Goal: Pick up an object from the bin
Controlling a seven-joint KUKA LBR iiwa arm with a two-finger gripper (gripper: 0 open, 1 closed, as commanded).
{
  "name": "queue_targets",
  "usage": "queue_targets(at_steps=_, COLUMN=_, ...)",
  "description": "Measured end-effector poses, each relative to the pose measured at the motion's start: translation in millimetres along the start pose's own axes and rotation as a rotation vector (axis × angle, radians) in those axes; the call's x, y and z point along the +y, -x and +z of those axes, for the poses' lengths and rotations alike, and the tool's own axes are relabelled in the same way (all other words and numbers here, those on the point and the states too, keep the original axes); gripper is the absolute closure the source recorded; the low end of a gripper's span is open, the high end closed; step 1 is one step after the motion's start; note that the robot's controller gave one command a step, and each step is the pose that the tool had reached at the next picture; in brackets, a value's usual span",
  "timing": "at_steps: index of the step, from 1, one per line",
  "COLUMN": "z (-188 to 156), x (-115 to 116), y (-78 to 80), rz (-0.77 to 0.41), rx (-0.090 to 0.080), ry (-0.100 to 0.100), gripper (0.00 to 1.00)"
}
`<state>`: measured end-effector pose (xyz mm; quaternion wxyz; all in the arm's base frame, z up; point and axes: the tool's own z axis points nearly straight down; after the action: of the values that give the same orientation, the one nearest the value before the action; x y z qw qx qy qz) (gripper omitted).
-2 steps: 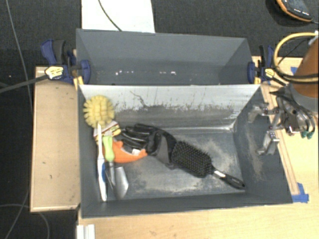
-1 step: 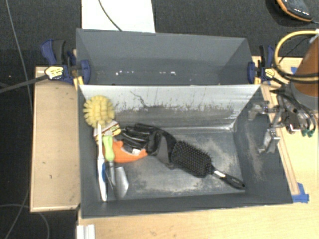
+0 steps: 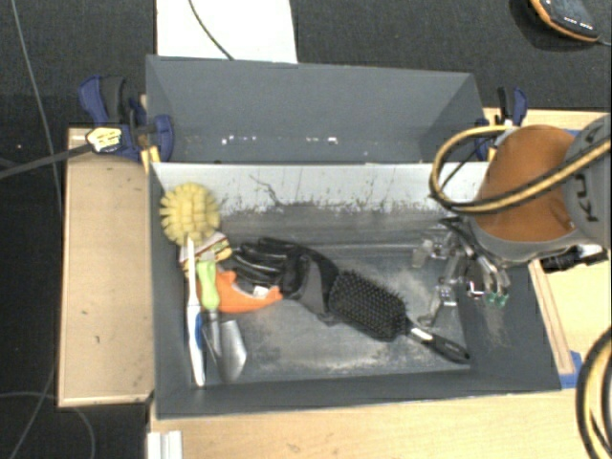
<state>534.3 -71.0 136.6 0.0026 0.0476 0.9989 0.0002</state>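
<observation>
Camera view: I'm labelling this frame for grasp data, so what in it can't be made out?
All in the camera view:
- Black hairbrush: its neck lies by the gripper, which covers it, so contact is unclear.
- Black bundle beside the hairbrush: too dark to tell its kind.
- Left heap below the yellow round brush: the orange piece and the handles overlap, hiding their shapes.

Looking like a robotics lab: showing a cable-draped robot arm hanging over a grey metal bin of odds and ends, with dark carpeted floor around, a loose cable trailing across it and an orange-and-black tool lying at the back.
</observation>
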Motion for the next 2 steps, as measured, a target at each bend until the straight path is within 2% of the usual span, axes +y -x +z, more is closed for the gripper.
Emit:
queue_targets(at_steps=1, z=-27.1, x=56.5, y=-26.0, rz=-0.049, rx=-0.006, ry=0.002, gripper=0.00)
queue_targets(at_steps=2, z=12.0, x=101.4, y=-12.7, rz=0.161, rx=0.001, ry=0.003, gripper=0.00)
